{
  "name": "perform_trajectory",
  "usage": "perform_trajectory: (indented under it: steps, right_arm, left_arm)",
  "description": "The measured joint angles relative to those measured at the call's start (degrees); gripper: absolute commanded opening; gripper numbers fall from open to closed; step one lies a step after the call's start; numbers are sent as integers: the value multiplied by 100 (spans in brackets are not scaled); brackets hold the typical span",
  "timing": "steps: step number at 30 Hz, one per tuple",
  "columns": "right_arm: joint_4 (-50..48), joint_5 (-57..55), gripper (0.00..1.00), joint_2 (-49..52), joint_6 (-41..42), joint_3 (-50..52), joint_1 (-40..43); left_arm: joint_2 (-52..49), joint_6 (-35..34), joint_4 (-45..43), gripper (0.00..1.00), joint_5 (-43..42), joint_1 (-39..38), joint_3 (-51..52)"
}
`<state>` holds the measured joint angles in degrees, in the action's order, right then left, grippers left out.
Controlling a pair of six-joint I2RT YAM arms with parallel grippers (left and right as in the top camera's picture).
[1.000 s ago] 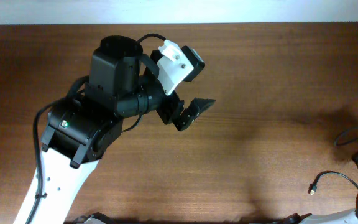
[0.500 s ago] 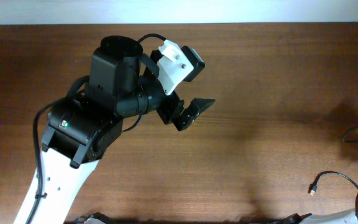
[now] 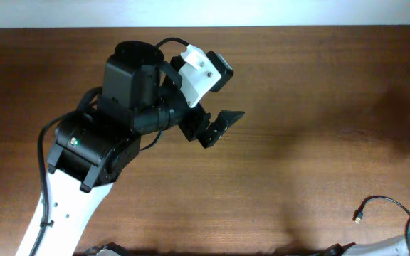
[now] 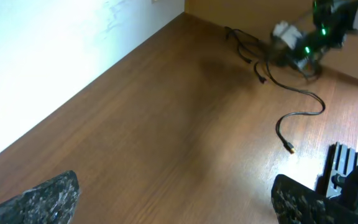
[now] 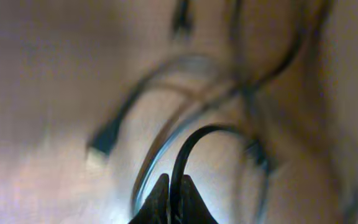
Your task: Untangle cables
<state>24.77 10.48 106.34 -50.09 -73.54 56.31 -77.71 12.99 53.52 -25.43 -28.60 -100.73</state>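
Note:
In the right wrist view my right gripper (image 5: 174,186) is shut on a thin black cable (image 5: 188,143) that loops up from between the fingertips. Behind it lie more blurred cables and a dark plug (image 5: 104,138). The overhead view does not show this gripper. One loose cable (image 3: 386,200) with a small gold plug (image 3: 359,215) lies on the table at the lower right. My left gripper (image 3: 223,124) hangs open over the table's middle, holding nothing. Its wrist view shows the gold-plugged cable (image 4: 303,112) and a tangle of cables (image 4: 247,46) far off under the right arm (image 4: 309,37).
The wooden table (image 3: 297,92) meets a white wall (image 4: 55,56) along its far edge. My left arm's black and white body (image 3: 112,135) covers the table's left part. A black mount (image 4: 344,165) stands by the left wrist view's right edge.
The right gripper has shut on a cable. It and the bunch of cables at the overhead view's right edge have moved out of that view. The left arm has stayed still.

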Motion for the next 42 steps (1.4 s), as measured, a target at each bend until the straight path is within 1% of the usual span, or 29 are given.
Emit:
perform_trajectory:
  steps: [2,3,4,5,7,8,10,12,14,15,17,18,19,21,22,24,25,26,27,29,30,31,32,33,34,35,36,38,42]
  right_arm:
    - [-66,46,4,-11,162,-804,-372]
    - [-448,79,4,-24,205,-1215,-509]
    - [-822,98,36,-33,210,-1473,-549]
    - [-1147,72,98,-33,212,-1674,-540]
    - [-1519,-28,99,-44,232,-1869,-531]
    - [-1519,-37,99,-44,219,-1884,-531]
    - [-1388,-31,99,-44,227,-1884,-531]
    - [-929,483,99,-44,229,-1904,-538]
    - [162,1307,99,-52,236,-1958,-621]
    - [916,2035,99,-52,240,-1976,-780]
    - [2461,2708,99,-76,256,-1998,-1106]
    - [2994,2780,99,-63,264,-2002,-1231]
    - [3827,2855,99,-66,275,-1937,-1416]
    - [4911,2973,99,-63,306,-1705,-1698]
    - [5239,3001,99,-63,321,-1493,-1781]
    - [5451,3014,98,-68,321,-1099,-1871]
    - [5512,3005,98,-85,319,-640,-1878]
    - [5285,3023,98,-87,334,-118,-1867]
    - [5257,3012,98,-72,343,203,-1858]
    - [4870,3097,99,-68,474,949,-1738]
    - [4798,3119,96,-66,511,1145,-1633]
    - [4778,3121,82,-66,533,1335,-1449]
    - [4778,3119,57,-66,568,1405,-1303]
    - [4778,3040,33,-66,782,1421,-944]
    - [4778,2981,38,-66,896,1421,-778]
    - [4837,2942,37,-66,960,1421,-564]
    - [4913,2865,34,-66,1071,1421,-223]
    - [4948,2612,30,-66,1331,1423,136]
    - [4627,1967,27,-66,2120,1545,323]
  left_arm:
    - [0,-83,-4,99,0,0,0]
    - [0,-208,-2,99,0,0,0]
    - [0,-302,0,99,-2,0,0]
    - [0,-398,2,99,-7,0,0]
    - [0,-581,-13,99,-28,0,0]
    - [0,-643,-39,99,-107,0,0]
    - [0,-667,-83,99,-186,0,0]
    - [0,-682,-103,99,-223,0,0]
    - [0,-684,-109,99,-229,0,0]
    - [0,-684,-94,99,-240,0,0]
    - [0,-684,-83,99,-267,0,0]
    - [0,-684,-59,99,-271,-2,0]
    - [2,-684,-9,99,-264,0,0]
    - [61,-682,195,99,-260,0,0]
    - [105,-682,243,99,-269,0,0]
    - [337,-682,291,99,-264,0,0]
    - [481,-682,291,99,-264,0,0]
    - [616,-682,289,99,-262,0,0]
    - [702,-682,295,99,-262,0,0]
    - [798,-682,308,99,-260,0,0]
    - [798,-682,317,99,-260,0,0]
    - [796,-682,350,99,-260,0,0]
    - [798,-682,358,99,-262,0,0]
    - [798,-682,365,99,-260,0,0]
    - [798,-682,382,99,-260,0,0]
    - [798,-682,417,99,-238,0,0]
    - [798,-658,505,99,-177,0,0]
    - [798,-636,529,99,-87,0,0]
    - [804,-525,544,99,-59,0,0]
